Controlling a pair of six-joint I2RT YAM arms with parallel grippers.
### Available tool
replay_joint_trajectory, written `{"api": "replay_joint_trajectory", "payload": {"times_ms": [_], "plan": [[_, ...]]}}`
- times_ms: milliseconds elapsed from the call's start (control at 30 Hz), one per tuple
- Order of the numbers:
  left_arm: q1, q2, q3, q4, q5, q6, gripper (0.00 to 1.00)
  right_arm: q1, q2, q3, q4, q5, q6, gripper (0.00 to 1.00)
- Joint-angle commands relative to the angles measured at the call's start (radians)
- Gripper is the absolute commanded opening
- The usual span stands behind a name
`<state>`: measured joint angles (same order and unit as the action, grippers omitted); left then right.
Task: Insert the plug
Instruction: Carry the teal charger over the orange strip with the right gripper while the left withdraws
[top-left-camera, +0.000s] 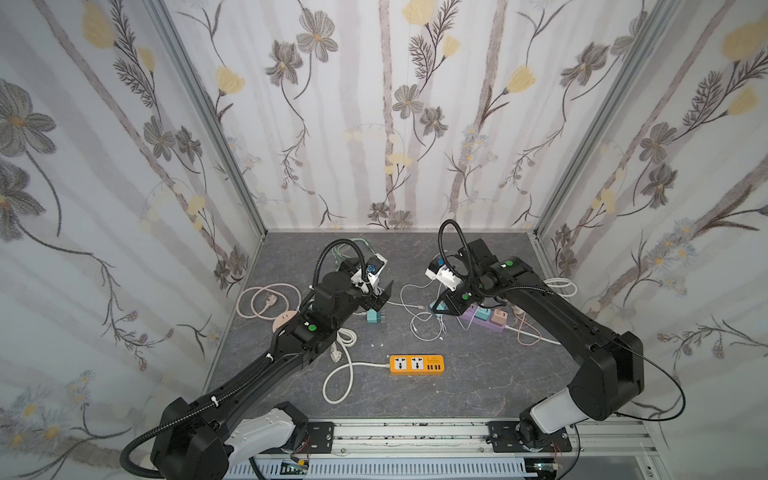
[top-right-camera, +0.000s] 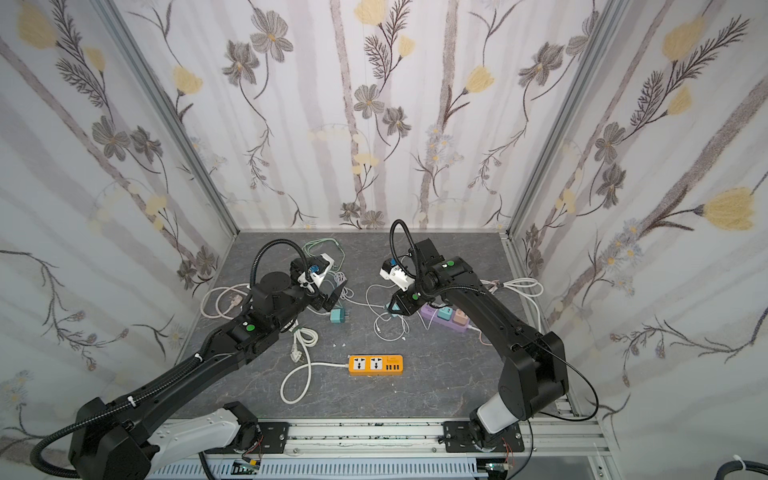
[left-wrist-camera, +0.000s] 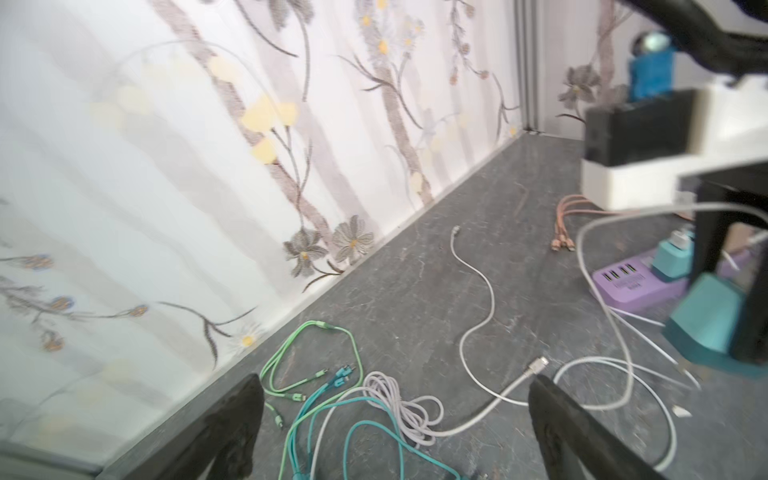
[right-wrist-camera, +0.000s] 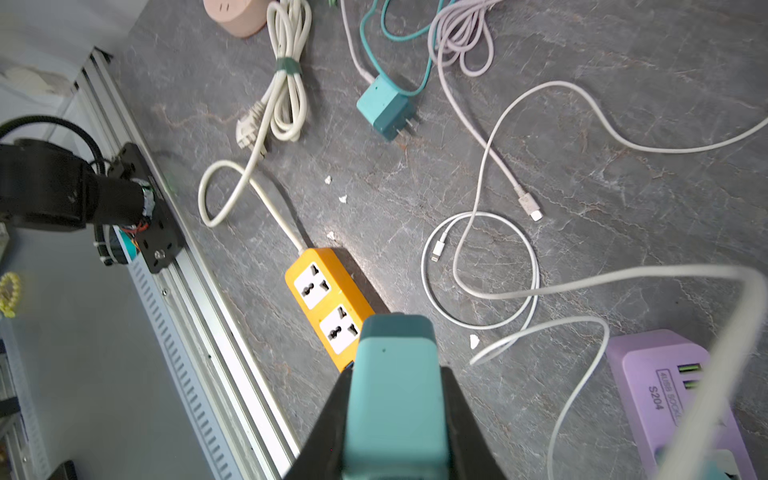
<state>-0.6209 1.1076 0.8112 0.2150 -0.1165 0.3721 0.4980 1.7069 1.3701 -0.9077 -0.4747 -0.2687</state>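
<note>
My right gripper (top-left-camera: 439, 306) is shut on a teal plug (right-wrist-camera: 395, 399), held just above the table. The plug (top-right-camera: 392, 307) hangs beside the near end of the purple power strip (top-left-camera: 486, 318); its prongs are hidden. The orange power strip (top-left-camera: 417, 365) lies ahead of it, with two sockets facing up (right-wrist-camera: 328, 299). My left gripper (top-left-camera: 380, 297) stands open and empty above a second teal plug (top-left-camera: 376, 318), which lies on its side with its prongs showing (right-wrist-camera: 386, 110). In the left wrist view the wide-apart fingers (left-wrist-camera: 245, 399) frame loose cables.
White charging cables (right-wrist-camera: 478, 266) loop between the two strips. Green and teal cables (left-wrist-camera: 307, 361) lie near the back wall. A bundled white cord (top-left-camera: 345, 336) and a pink round socket (top-left-camera: 284, 320) sit under my left arm. Patterned walls enclose three sides.
</note>
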Motion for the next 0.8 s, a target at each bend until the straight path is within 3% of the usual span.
{"api": "replay_joint_trajectory", "payload": {"times_ms": [0, 333, 767], "plan": [[0.009, 0.007, -0.009, 0.141, -0.217, -0.101, 1.00, 0.022, 0.006, 0.001, -0.060, -0.021, -0.179, 0.00], [0.051, 0.036, -0.009, 0.187, -0.385, -0.217, 1.00, 0.096, 0.024, -0.017, -0.109, 0.111, -0.296, 0.00], [0.061, 0.058, 0.007, 0.157, -0.374, -0.226, 1.00, 0.199, 0.106, -0.037, -0.110, 0.141, -0.389, 0.00]]}}
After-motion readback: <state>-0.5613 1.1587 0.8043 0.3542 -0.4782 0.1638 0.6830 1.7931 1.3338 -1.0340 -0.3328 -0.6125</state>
